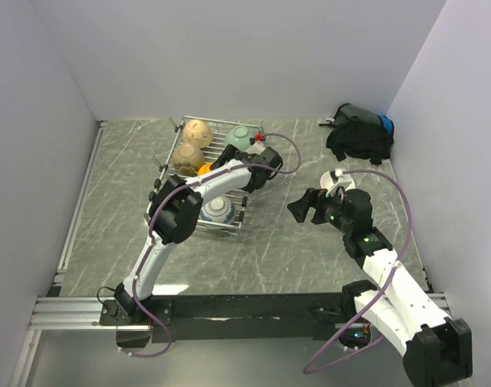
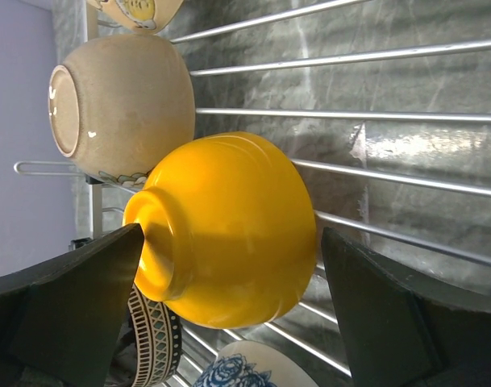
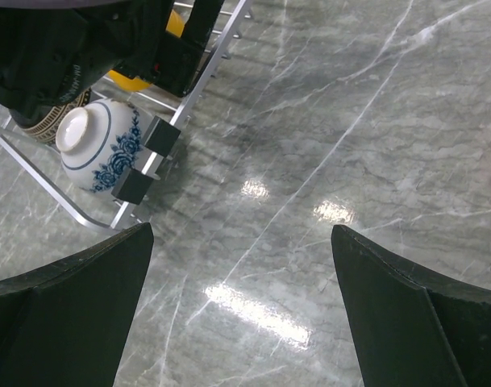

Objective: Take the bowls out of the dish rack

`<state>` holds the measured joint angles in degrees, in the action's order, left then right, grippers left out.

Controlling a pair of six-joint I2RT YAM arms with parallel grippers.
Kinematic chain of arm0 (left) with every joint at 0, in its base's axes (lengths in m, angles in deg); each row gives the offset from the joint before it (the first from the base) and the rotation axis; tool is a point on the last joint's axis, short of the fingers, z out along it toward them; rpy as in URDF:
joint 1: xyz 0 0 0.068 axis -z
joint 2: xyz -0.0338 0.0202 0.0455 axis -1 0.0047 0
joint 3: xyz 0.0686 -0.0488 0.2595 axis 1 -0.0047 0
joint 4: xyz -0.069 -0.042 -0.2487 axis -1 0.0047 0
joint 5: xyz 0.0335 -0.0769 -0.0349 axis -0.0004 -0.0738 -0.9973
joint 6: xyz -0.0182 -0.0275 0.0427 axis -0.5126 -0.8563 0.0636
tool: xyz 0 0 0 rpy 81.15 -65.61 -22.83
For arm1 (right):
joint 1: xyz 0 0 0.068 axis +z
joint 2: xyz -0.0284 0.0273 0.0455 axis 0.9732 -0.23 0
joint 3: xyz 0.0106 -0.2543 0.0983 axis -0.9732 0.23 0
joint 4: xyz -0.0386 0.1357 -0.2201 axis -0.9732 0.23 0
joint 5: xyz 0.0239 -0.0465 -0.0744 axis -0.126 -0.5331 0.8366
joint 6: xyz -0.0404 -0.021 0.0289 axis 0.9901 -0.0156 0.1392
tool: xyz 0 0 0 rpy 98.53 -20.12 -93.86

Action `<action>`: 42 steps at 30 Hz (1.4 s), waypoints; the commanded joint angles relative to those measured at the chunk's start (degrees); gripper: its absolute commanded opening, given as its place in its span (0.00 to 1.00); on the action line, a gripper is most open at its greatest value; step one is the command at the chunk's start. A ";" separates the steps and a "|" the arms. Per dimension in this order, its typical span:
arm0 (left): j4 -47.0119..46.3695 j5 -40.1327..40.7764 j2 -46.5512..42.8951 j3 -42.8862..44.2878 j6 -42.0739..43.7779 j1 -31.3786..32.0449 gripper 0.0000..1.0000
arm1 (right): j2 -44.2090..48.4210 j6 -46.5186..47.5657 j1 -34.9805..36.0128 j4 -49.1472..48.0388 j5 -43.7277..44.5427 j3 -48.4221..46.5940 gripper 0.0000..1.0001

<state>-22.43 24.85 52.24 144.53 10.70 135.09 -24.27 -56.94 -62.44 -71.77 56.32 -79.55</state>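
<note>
Count: 1 dish rack [image 2: 350,115], 6 bowls in it, 1 black bag [image 1: 359,133], 2 arms.
Bowls, one of each: tan [image 1: 197,129], speckled brown [image 1: 187,156], pale green [image 1: 239,135], yellow [image 2: 229,218], dark patterned [image 2: 152,339], white-and-blue [image 3: 100,145]. One white round item [image 1: 332,179] right of the rack, half hidden, can't classify. Bag beyond the rack's far right; left arm [image 1: 176,214] over the rack, right arm [image 1: 390,274] right of it.

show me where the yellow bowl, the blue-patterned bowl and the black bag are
yellow bowl [image 2: 237,218]: left wrist view, on its ribbed outer side.
blue-patterned bowl [image 3: 108,153]: right wrist view, on its flowered outer side.
black bag [image 1: 358,135]: top external view, on the middle of its body.
</note>
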 commanded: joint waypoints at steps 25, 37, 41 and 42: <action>-0.74 5.31 -6.14 -5.05 0.13 0.43 0.72 | 0.34 0.28 -0.11 -1.17 -1.69 -1.43 1.00; -3.73 2.95 -14.66 -8.74 0.31 0.34 0.47 | 0.78 1.42 1.55 -3.54 -7.05 -1.43 1.00; -3.73 0.84 -16.86 -8.83 -0.84 0.16 0.43 | 0.51 2.83 4.89 -6.17 -9.68 -1.60 1.00; -4.17 0.14 -17.48 -8.92 -1.19 0.08 0.42 | 0.34 3.09 5.68 -8.10 -9.87 -1.52 1.00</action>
<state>-24.79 26.51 40.09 135.55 10.63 135.31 -24.03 -55.91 -59.58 -73.17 50.15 -79.57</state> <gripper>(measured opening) 0.709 0.996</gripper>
